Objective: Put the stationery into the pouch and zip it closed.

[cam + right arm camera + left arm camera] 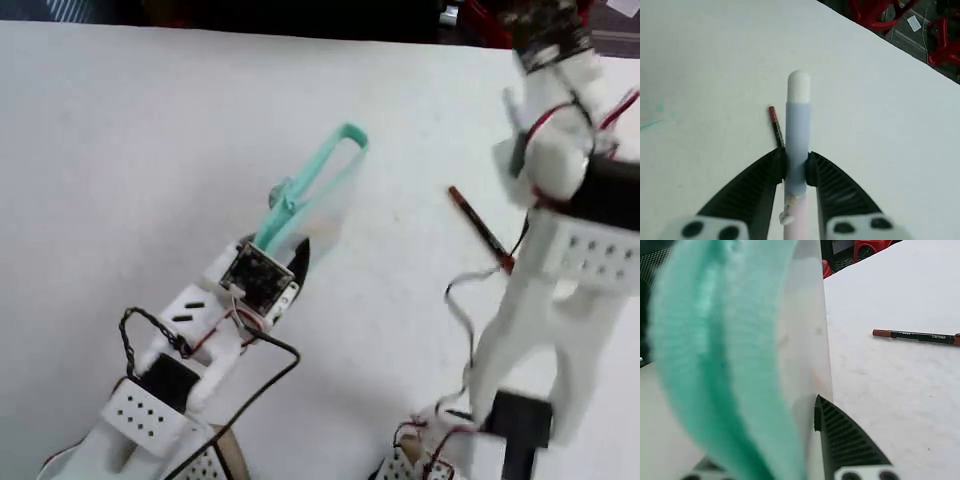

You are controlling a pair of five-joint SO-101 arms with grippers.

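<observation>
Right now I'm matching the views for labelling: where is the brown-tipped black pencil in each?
High view: pencil on the table, right of the pouch.
Left wrist view: pencil beyond the pouch.
Right wrist view: pencil behind the held pen.
Shared landmark: white table.

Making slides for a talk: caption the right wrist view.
Pale blue pen with a white cap, clamped in the right claw over the white table, a black pencil lying beyond.

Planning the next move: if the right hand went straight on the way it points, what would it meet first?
Probably bare table: the blue pen clamped in the right hand leads, white cap first. The dark pen lies just beside that line and might be brushed; depth is unclear.
</observation>
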